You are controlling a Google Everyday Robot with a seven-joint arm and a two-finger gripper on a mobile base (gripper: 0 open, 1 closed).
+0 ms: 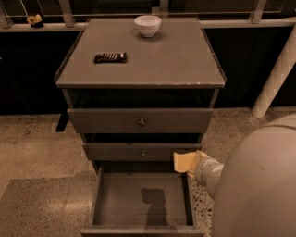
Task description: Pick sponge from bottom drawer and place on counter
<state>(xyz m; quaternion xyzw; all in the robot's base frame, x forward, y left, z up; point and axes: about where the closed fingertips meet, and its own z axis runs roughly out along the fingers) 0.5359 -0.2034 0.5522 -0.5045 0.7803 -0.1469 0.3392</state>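
No text can be read; the hand (184, 162) hangs at the right rear of the bottom drawer (120, 203).

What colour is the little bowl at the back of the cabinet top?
The bowl is white, camera view; the gripper is at the bottom drawer's right edge.

Lab-like test space, grey cabinet (141, 121) on speckled floor (32, 152), railing (65, 10) behind, end effector (183, 162) beside bottom drawer (118, 199)
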